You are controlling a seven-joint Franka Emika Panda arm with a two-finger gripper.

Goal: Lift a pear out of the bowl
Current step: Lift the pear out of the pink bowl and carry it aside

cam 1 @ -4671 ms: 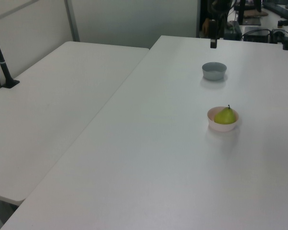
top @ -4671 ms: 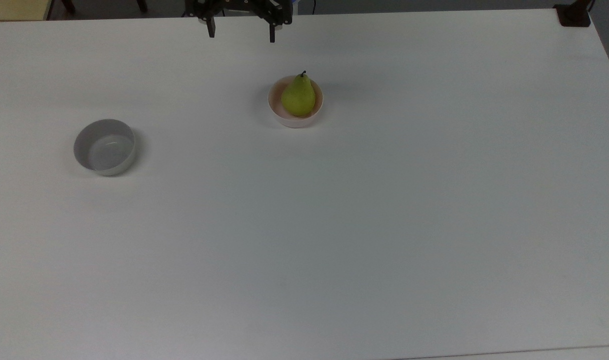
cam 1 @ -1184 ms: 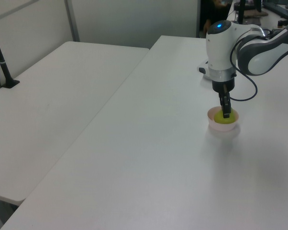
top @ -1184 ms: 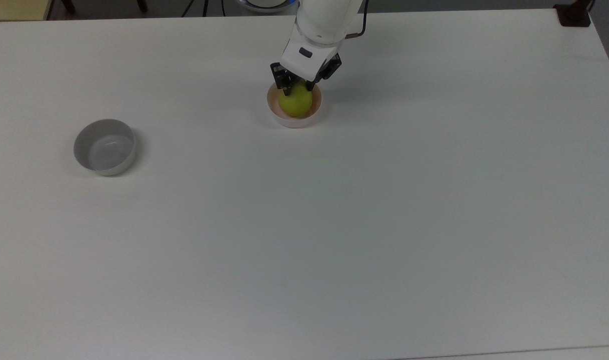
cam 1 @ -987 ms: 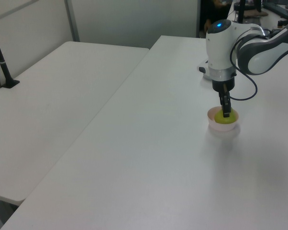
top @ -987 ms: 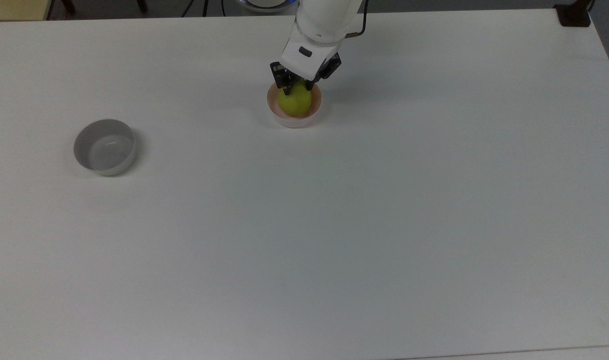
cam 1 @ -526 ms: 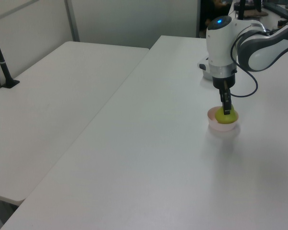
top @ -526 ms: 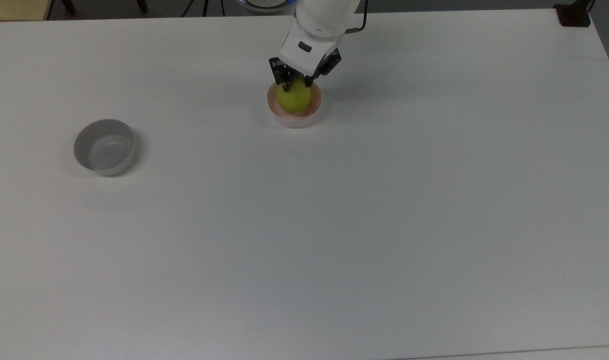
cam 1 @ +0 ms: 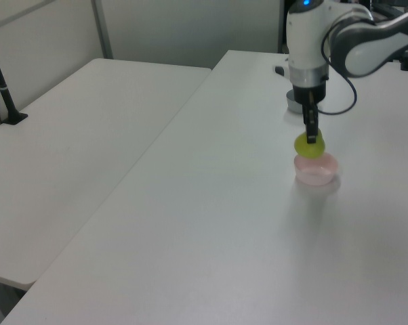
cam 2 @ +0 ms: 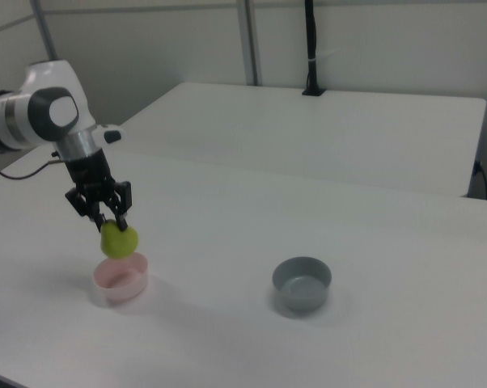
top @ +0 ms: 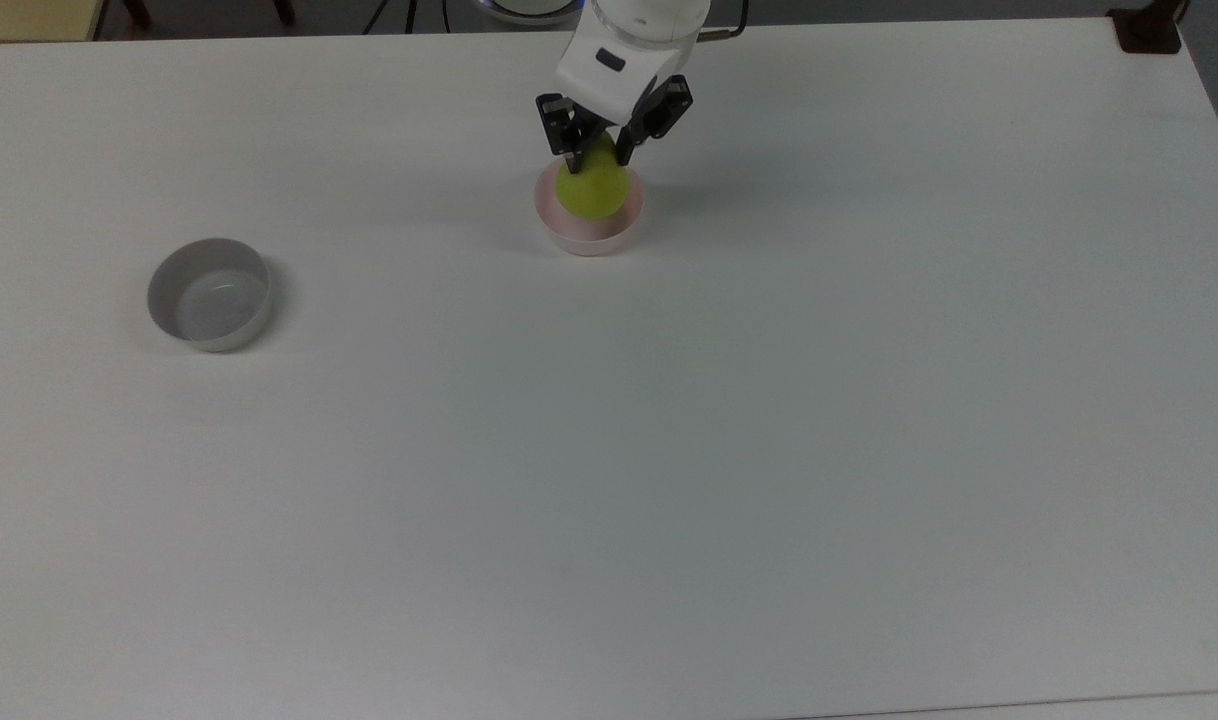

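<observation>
My gripper (top: 599,158) (cam 1: 312,137) (cam 2: 110,224) is shut on the upper part of the yellow-green pear (top: 592,190) (cam 1: 307,147) (cam 2: 118,241). The pear hangs just above the pale pink bowl (top: 589,236) (cam 1: 317,170) (cam 2: 120,280), apart from it, as the right view shows. The bowl stands on the white table (top: 669,450), near the far edge in the top view. The pear's stem is hidden between my fingers.
A grey bowl (top: 210,294) (cam 2: 302,284) stands apart, at the top view's left. In the left view a second white table (cam 1: 75,142) adjoins on the left. A black post (cam 2: 311,48) stands at the back in the right view.
Since half a second ago my gripper has risen with the pear, which has come up out of the pink bowl. Earlier still the arm came down from the table's far edge onto the pear.
</observation>
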